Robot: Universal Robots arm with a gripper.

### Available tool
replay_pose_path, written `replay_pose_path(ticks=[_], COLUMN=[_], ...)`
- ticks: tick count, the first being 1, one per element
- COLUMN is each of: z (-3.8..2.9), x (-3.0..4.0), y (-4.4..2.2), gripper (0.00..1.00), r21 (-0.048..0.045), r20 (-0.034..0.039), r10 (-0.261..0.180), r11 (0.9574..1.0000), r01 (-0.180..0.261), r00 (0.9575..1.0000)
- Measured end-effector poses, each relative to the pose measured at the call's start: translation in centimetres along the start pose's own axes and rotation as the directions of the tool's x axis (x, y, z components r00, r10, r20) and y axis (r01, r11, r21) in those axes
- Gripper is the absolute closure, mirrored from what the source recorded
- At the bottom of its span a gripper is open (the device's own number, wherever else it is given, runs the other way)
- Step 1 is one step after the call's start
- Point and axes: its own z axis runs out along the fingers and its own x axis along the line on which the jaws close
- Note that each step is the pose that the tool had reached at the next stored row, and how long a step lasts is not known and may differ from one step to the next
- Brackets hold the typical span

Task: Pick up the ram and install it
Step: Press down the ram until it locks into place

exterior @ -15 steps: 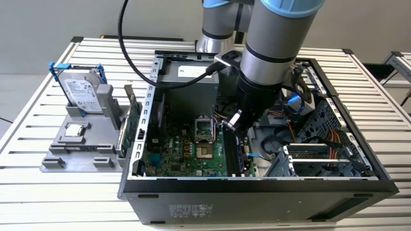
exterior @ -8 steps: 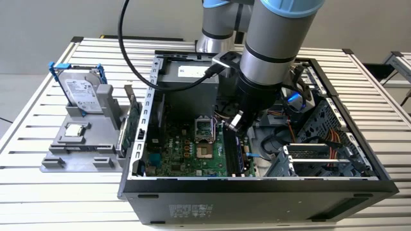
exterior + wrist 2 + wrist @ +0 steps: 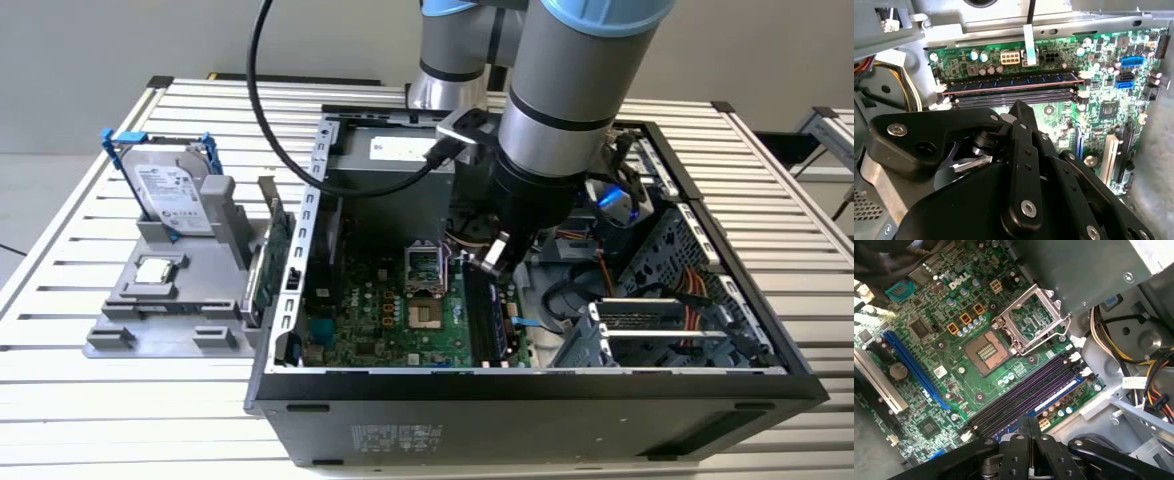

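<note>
Closest to you in the exterior view is the dark outer wall of the computer case (image 3: pixel 534 420), which lies open on the slatted table (image 3: pixel 80 400). The arm reaches down into it, and the gripper (image 3: pixel 490 258) hangs just above the far end of the memory slots (image 3: pixel 495 318), beside the green main board (image 3: pixel 387 315). At the exterior view's left, a grey stand (image 3: pixel 167 300) carries the hard drive (image 3: pixel 174 195), well apart from the gripper.

In the second wrist view, the gripper's black linkage sits closest to the lens. Beyond it the ram (image 3: pixel 1014 82) stands edge-up in the slot at the outer edge of the board, its row of dark chips showing, with empty slots (image 3: pixel 1014 96) just beside it.

In the first wrist view, the ram (image 3: pixel 1054 396) lies in that same outer slot, on the far side of the empty slots from the open processor socket (image 3: pixel 1031 317).

The jaws are clenched, but you cannot tell from these views whether the white end clips have caught.

Watch for a stick that is down at one end only: uneven pressure would leave a clip open and the contacts half in. If the jaws do grip it, any sideways drift could lever the ram in its slot. The loose cables (image 3: pixel 1154 405) beside the slots could also snag the linkage.
</note>
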Motion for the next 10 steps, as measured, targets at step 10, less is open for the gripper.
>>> replay_pose_path(ticks=[10], z=[0.00], x=[-0.02], y=[0.01], gripper=[1.00], r21=[-0.0013], r20=[-0.0001], r10=[-0.106], r11=[0.9943], r01=[0.106], r00=[0.9943])
